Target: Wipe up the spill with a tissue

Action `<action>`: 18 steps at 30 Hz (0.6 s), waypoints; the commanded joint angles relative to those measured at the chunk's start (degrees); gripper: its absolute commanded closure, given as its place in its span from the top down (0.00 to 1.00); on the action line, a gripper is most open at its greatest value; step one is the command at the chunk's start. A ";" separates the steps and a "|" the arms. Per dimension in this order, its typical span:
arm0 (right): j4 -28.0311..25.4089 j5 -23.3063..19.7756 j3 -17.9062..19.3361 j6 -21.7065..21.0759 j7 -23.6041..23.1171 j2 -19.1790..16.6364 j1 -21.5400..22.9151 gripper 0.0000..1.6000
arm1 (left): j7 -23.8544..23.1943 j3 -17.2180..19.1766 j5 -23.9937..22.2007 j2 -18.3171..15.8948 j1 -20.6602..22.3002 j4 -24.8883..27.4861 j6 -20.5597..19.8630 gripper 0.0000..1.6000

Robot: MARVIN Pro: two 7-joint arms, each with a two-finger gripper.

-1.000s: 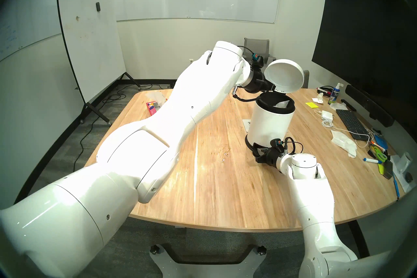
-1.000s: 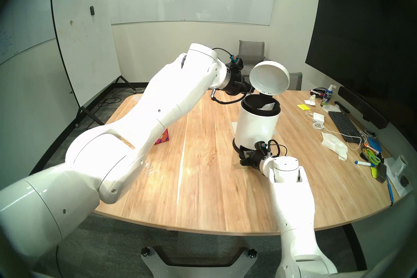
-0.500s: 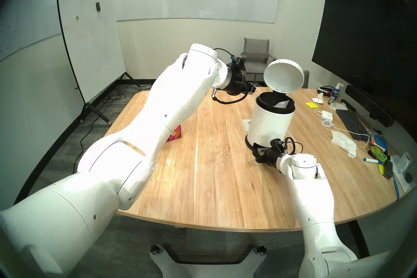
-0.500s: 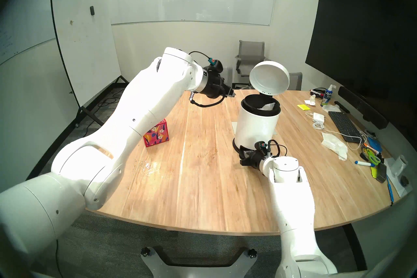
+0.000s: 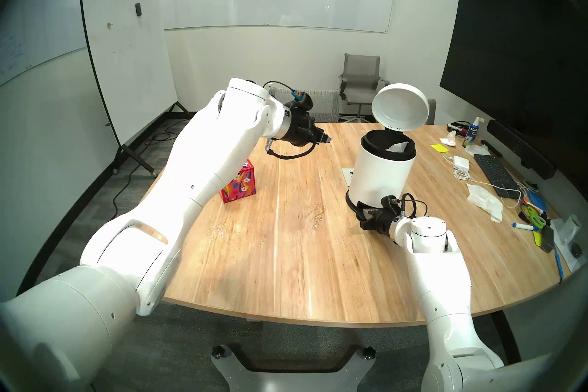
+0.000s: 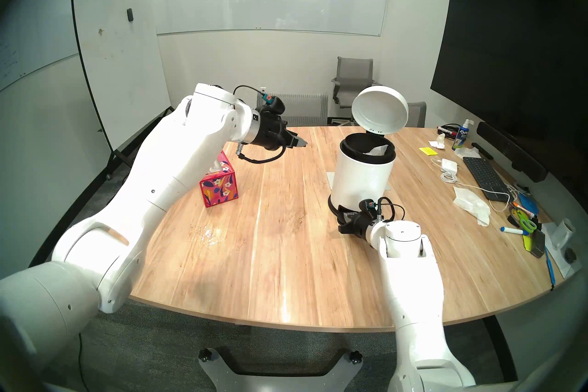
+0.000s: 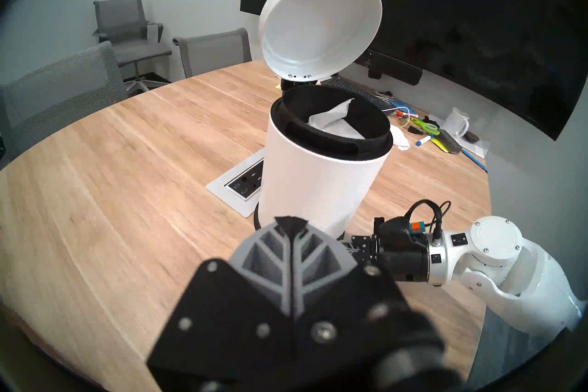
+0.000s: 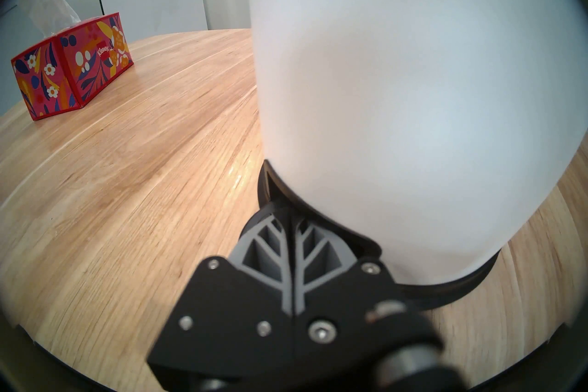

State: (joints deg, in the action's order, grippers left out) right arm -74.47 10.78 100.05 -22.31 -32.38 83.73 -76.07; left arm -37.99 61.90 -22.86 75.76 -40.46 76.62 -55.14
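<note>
**Both pincers pressed together, tissue in the bin**

The left pincer [image 7: 291,224] hangs empty above the worktop [image 5: 302,270], fingers pressed together. The right pincer [image 8: 291,216], likewise pressed together, sits on the pedal at the base of the open white bin [image 5: 378,178]. A white tissue [image 7: 331,124] lies inside. The floral box [image 5: 240,186] stands well apart.

Hidden / cut off
My left arm [image 5: 197,178] covers part of the tissue box [image 5: 241,187]; bin [image 8: 397,89] fills my right wrist view, top cropped; my right claw [image 5: 362,213] tips hidden behind bin base.
</note>
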 commanded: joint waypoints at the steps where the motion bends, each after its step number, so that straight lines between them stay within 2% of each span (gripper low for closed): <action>1: 0.98 0.16 -0.03 -0.36 -0.05 0.01 -1.24 0.00 | -2.99 1.99 -0.74 -6.44 -4.74 6.50 0.14 0.00; 9: 0.91 0.19 -0.05 -0.34 -0.02 -0.03 -1.21 0.00 | -7.02 4.33 -1.56 -13.25 -10.80 13.75 0.14 0.00; 10: 0.70 0.19 -0.07 -0.32 -0.05 -0.04 -1.14 0.00 | -7.46 4.96 -1.51 -12.59 -11.17 13.15 0.14 0.00; 12: 0.13 0.18 -0.14 -0.33 -0.14 -0.04 -1.08 0.00 | -8.74 5.45 -1.90 -15.29 -12.90 15.99 0.14 0.00; 18: -2.08 0.22 -0.10 -0.47 -0.44 -0.22 -1.52 0.00 | -12.19 7.68 -2.65 -18.80 -16.66 19.94 0.22 0.00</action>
State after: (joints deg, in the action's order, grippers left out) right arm -74.92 10.93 100.00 -22.32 -32.31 83.78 -76.26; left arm -46.85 66.87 -24.37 62.46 -53.02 91.09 -55.14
